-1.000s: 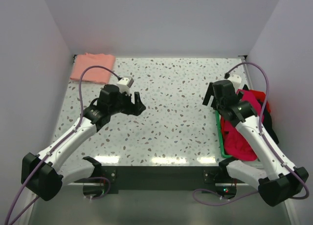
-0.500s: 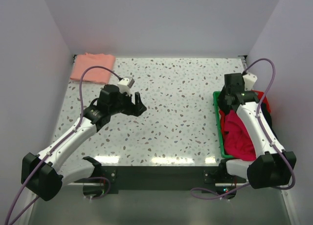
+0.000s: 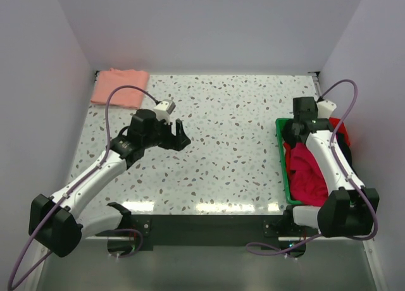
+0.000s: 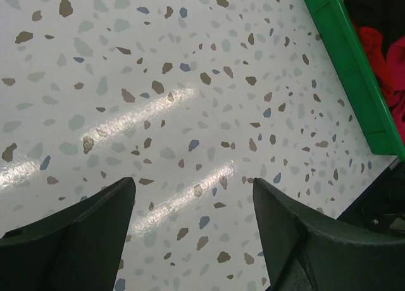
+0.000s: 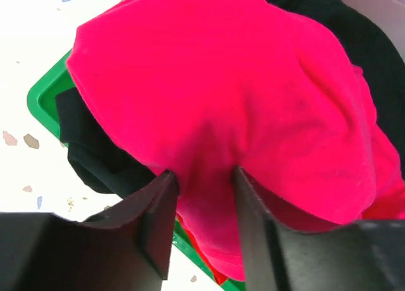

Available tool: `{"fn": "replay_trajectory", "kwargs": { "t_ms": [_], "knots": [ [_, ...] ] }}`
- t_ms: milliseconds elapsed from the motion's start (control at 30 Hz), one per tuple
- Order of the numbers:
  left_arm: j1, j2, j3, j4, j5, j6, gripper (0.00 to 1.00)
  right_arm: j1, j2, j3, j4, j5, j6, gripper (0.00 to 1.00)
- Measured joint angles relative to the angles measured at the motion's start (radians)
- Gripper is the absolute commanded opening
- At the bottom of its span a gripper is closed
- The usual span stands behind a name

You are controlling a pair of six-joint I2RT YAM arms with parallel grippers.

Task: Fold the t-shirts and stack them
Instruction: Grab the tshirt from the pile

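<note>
A crimson-red t-shirt (image 3: 308,174) lies heaped in the green tray (image 3: 283,158) at the right. My right gripper (image 3: 296,133) reaches down into that tray. In the right wrist view its fingers (image 5: 205,177) are still closing on a bunched fold of the red t-shirt (image 5: 215,82). A pale salmon-pink t-shirt (image 3: 119,87) lies folded at the table's back left corner. My left gripper (image 3: 179,134) hovers open over the bare table left of centre; in the left wrist view (image 4: 193,190) nothing is between its fingers.
Black cloth (image 5: 95,152) lies under and beside the red shirt in the tray, also showing at the tray's right side (image 3: 345,142). The tray's green rim (image 4: 345,57) shows in the left wrist view. White walls close the table on three sides.
My right arm swung right over the tray and sank into it, and its jaws narrowed onto the red cloth. The left arm barely shifted.
</note>
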Motion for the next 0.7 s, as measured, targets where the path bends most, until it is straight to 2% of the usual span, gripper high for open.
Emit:
{"fn": "replay_trajectory", "kwargs": {
  "t_ms": [33,133,367,467,600,700],
  "knots": [
    [0.000,0.004,0.000,0.002,0.002,0.000,0.80,0.000,-0.001,0.000,-0.001,0.000,0.003,0.21],
    [0.000,0.009,0.000,0.005,0.004,0.000,0.80,0.000,-0.011,0.000,0.000,-0.005,0.002,0.00],
    [0.000,0.009,0.000,0.005,0.004,0.000,0.80,-0.001,-0.081,0.043,-0.012,-0.085,-0.048,0.00],
    [0.000,0.009,0.000,0.006,0.004,0.000,0.80,-0.002,-0.134,0.093,-0.005,-0.188,-0.096,0.00],
    [0.000,0.009,0.000,0.008,0.004,-0.001,0.80,0.002,-0.158,0.238,-0.003,-0.379,-0.139,0.00],
    [0.001,0.009,0.000,0.011,0.004,-0.001,0.80,0.047,-0.151,0.336,0.012,-0.497,-0.144,0.00]
  ]
}}
